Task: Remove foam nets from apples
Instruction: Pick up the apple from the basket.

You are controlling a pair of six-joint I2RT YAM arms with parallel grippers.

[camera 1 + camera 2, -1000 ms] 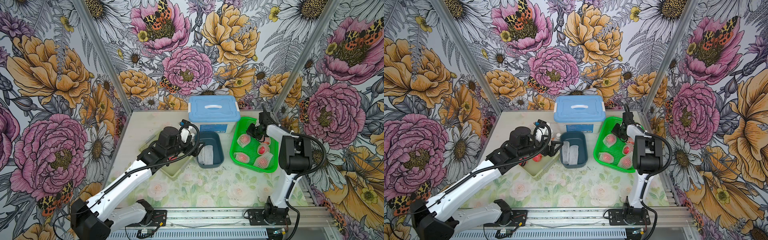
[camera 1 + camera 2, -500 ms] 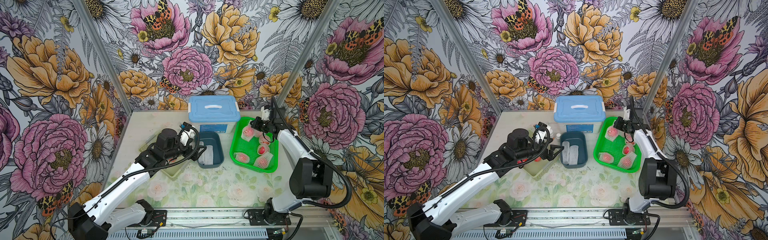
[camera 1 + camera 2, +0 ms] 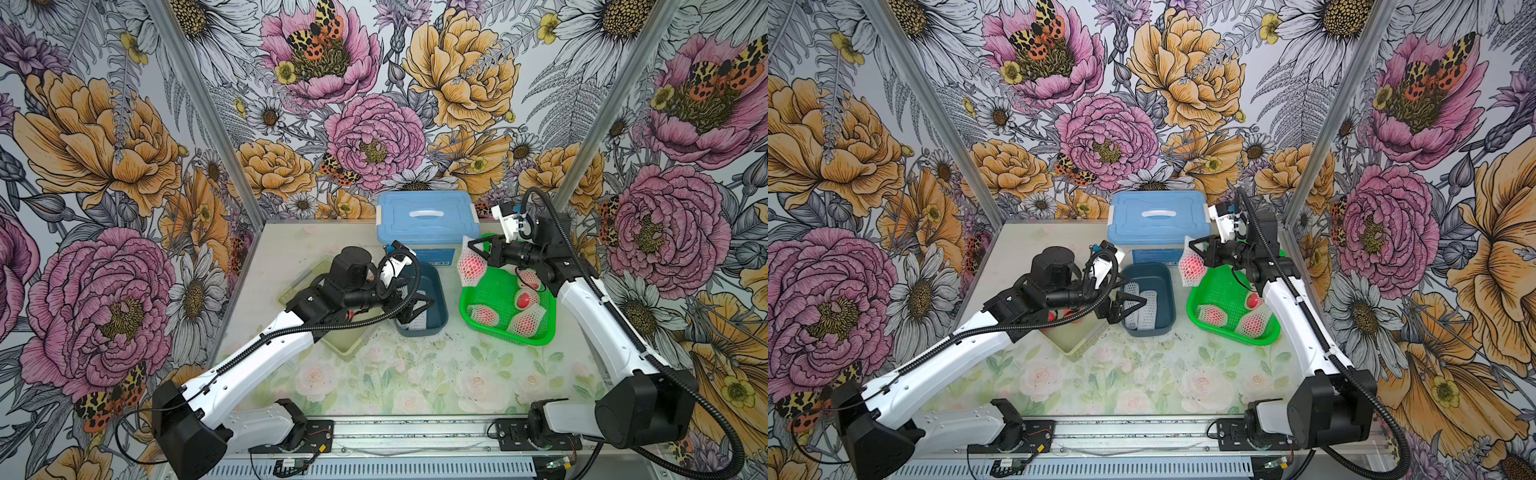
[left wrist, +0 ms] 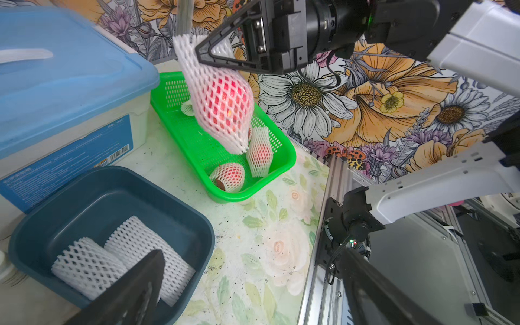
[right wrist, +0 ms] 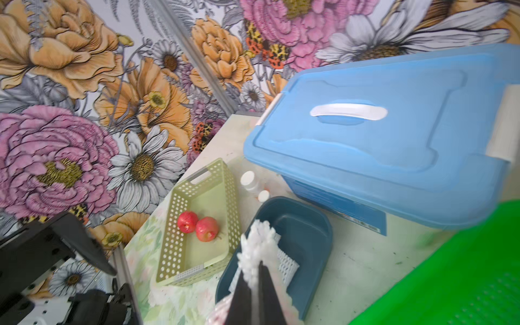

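Over far-left edge of green basket [image 3: 519, 343], right gripper [image 3: 473, 248] pinches shut on net [image 4: 233, 140] top, apple [image 4: 222, 101] hanging inside. Left gripper [image 3: 417, 311] wide open, empty, above bin [image 3: 442, 299]. Two apples [image 5: 206, 228] bare, two nets [image 4: 135, 247] binned; about six left netted.

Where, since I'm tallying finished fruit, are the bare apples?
In the right wrist view, both bare apples sit together inside the pale green basket, on the robot's left, beside the dark blue bin.

White diamond-mesh foam net [image 4: 191, 56] over a red-pink apple [image 4: 225, 104]; lattice basket [image 4: 174, 90] bright green; bin [image 4: 112, 202] dark teal; storage-box lid [image 5: 394, 146] light blue; perforated tray [image 5: 168, 230] pale olive.
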